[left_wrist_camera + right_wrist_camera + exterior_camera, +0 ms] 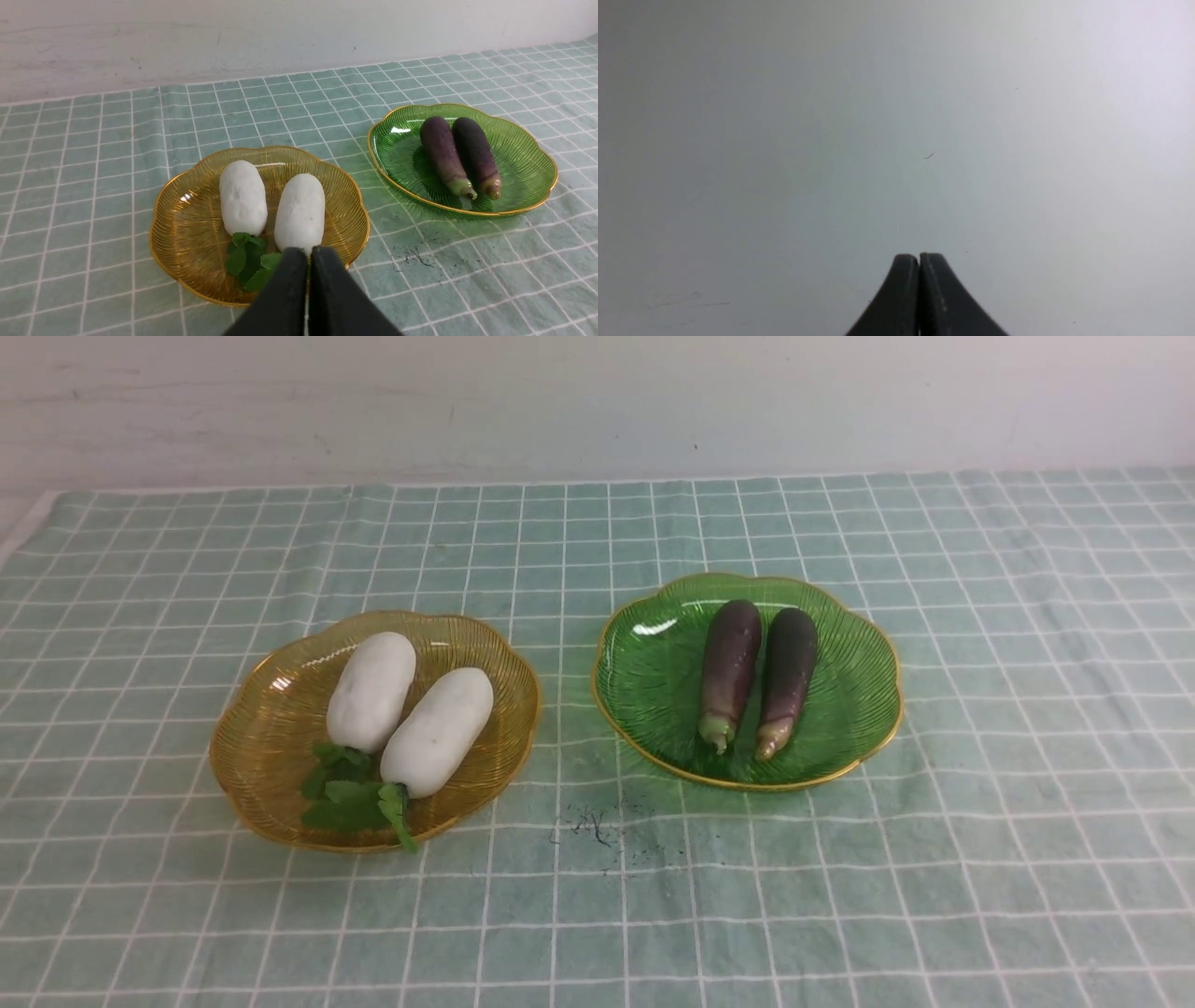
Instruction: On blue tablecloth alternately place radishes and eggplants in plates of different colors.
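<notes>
Two radishes lie in the amber plate, beyond the left fingers, long axes pointing away; eggplants fill the green plate. Both arms' fingers are closed, empty; likely only resting remains.

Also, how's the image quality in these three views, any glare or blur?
Front view: white glints on the amber plate and green plate, with soft, faint shadows. Left wrist view: plates and vegetables fairly crisp, smaller glints on both plates, left gripper dark and soft-edged. Right wrist view: wall dimmer toward the left, right gripper dark and blurry.
</notes>
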### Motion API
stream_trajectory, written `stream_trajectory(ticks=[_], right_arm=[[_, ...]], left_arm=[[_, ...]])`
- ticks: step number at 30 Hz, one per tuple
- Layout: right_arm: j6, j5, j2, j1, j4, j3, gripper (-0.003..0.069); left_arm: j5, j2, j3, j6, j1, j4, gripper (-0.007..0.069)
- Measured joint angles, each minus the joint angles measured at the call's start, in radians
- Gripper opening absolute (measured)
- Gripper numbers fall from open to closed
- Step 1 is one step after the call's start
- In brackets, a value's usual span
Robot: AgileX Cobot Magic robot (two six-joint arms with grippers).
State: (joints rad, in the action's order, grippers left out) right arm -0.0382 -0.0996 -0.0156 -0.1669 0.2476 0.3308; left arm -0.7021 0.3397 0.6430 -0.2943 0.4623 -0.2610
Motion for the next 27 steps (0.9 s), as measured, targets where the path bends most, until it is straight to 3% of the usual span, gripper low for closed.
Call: stream_trajectory(ticks=[5,12,20,27], right_arm=[[0.000,-0.001,0.000,0.000,0.000,0.000,-0.0014],[0.000,-0.001,0.000,0.000,0.000,0.000,-0.0014],[0.000,-0.002,0.000,0.000,0.000,0.000,-0.0014],[0.000,-0.003,0.000,0.000,0.000,0.000,-0.0014]], left_arm=[[0.013,0.000,-0.002,0.008,0.000,-0.012,-0.0008],[0.175,-0.059,-0.135,0.039,-0.047,0.015,-0.0008],[0.360,-0.293,-0.509,0.257,-0.328,0.222,-0.0008],[0.354,-0.350,-0.670,0.318,-0.364,0.283,-0.0008]])
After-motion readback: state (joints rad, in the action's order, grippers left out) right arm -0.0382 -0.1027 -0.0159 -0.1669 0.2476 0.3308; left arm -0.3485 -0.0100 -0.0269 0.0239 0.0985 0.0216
